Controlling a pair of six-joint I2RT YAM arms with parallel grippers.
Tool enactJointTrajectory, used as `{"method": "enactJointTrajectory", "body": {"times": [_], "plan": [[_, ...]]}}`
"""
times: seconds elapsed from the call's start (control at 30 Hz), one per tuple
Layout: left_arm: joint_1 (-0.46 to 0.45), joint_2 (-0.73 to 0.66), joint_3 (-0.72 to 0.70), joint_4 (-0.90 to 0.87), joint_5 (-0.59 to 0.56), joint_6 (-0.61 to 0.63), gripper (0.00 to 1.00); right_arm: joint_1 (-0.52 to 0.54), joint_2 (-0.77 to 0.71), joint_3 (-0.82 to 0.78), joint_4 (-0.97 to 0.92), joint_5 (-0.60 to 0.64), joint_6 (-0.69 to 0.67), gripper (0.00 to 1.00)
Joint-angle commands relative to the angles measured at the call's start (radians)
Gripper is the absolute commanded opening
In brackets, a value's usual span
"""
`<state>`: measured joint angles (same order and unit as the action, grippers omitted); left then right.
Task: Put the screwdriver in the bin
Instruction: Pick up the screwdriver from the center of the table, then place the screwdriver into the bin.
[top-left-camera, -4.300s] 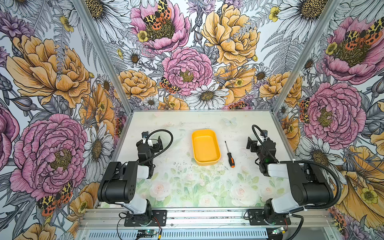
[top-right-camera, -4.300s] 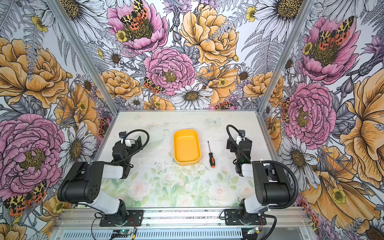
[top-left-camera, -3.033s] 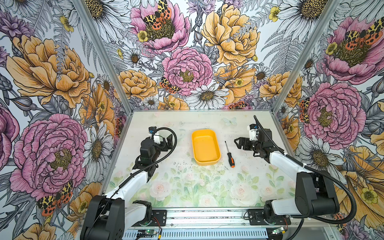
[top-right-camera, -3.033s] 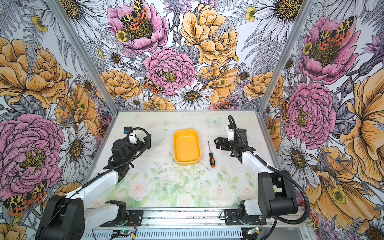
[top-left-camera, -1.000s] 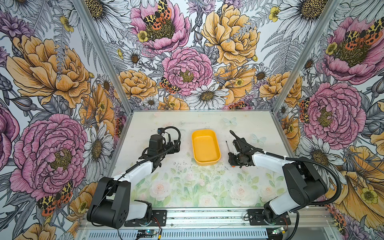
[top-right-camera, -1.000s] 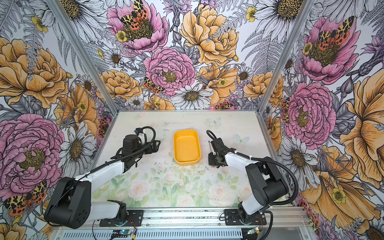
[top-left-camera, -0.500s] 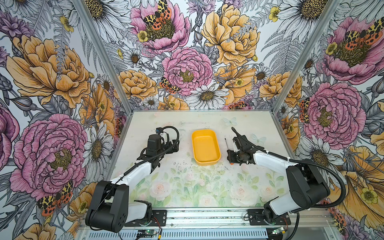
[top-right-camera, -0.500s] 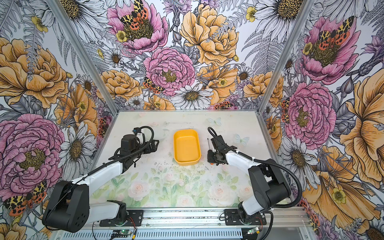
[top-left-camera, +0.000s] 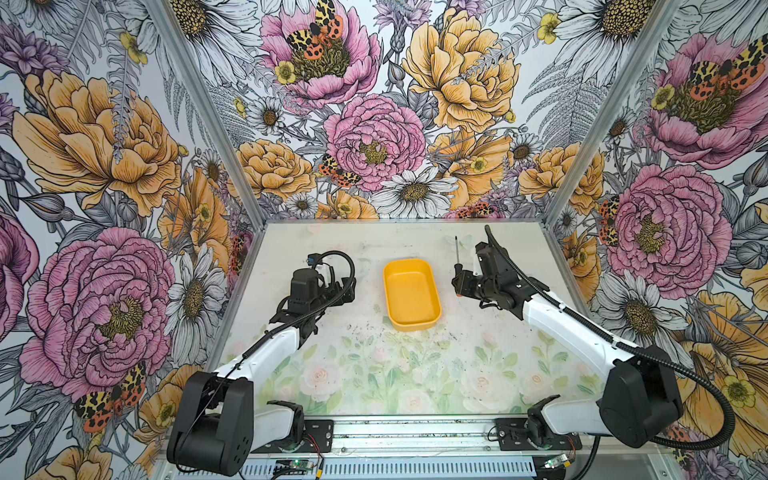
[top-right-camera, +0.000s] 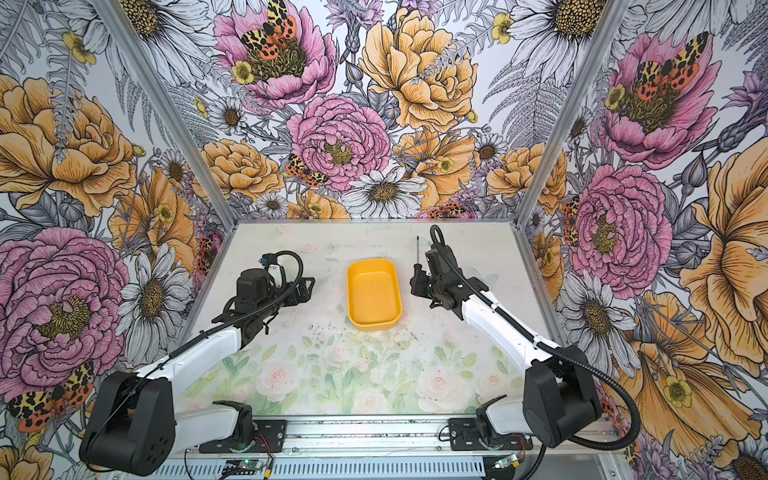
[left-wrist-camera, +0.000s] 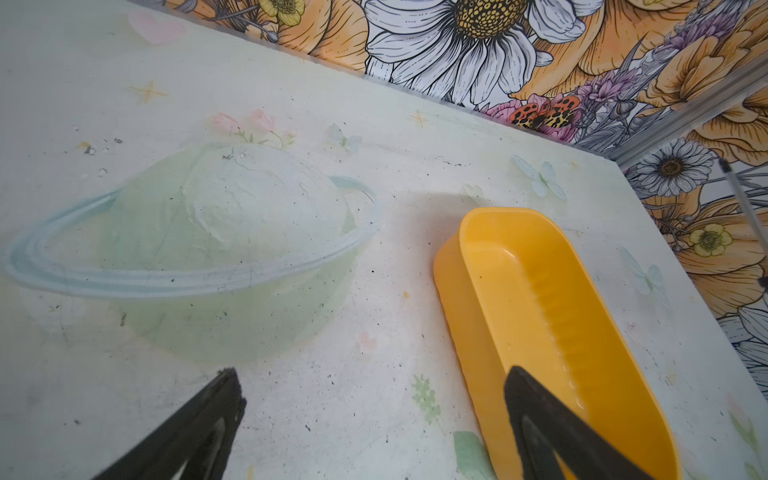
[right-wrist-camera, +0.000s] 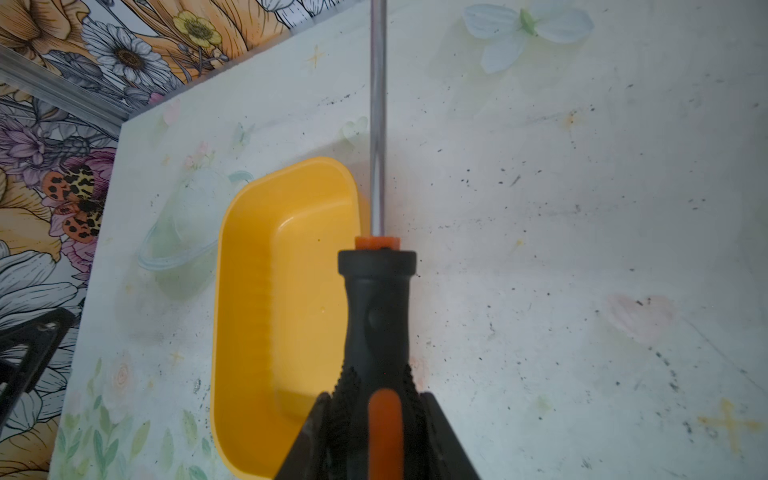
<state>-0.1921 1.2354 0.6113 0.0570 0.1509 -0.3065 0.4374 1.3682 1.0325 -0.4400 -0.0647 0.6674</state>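
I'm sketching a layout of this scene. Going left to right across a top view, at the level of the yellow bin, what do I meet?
left gripper → bin → screwdriver, clamped by its handle in the right gripper

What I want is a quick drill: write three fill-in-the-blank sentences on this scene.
1. The right gripper is shut on the ____.
2. The bin is ____, with nothing in it.
3. On the left gripper the jaws stand ____, holding nothing.
Missing words: screwdriver; empty; open.
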Motion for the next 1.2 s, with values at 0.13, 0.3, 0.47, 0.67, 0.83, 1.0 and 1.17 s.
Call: {"method": "enactJointTrajectory", "body": {"times": [0.13, 0.3, 0.47, 0.67, 0.83, 1.0, 1.17], "plan": [[0.008, -0.011, -0.010, 0.044, 0.022, -0.010, 0.99, 0.160, 0.070, 0.133, 0.006, 0.181, 0.125, 0.00], [0.008, -0.005, -0.006, 0.046, 0.026, -0.010, 0.99, 0.229, 0.175, 0.184, 0.003, 0.190, 0.135, 0.00], [0.010, -0.006, -0.011, 0.046, 0.026, -0.009, 0.99, 0.267, 0.260, 0.228, -0.025, 0.186, 0.126, 0.00], [0.013, -0.009, -0.016, 0.046, 0.028, -0.008, 0.99, 0.294, 0.336, 0.257, -0.053, 0.186, 0.109, 0.00], [0.014, -0.008, -0.016, 0.046, 0.029, -0.009, 0.99, 0.296, 0.387, 0.271, -0.065, 0.186, 0.101, 0.00], [0.016, -0.008, -0.015, 0.041, 0.030, -0.006, 0.99, 0.296, 0.439, 0.291, -0.074, 0.182, 0.090, 0.00], [0.020, -0.016, -0.018, 0.037, 0.026, -0.004, 0.99, 0.297, 0.476, 0.305, -0.077, 0.178, 0.080, 0.00]]}}
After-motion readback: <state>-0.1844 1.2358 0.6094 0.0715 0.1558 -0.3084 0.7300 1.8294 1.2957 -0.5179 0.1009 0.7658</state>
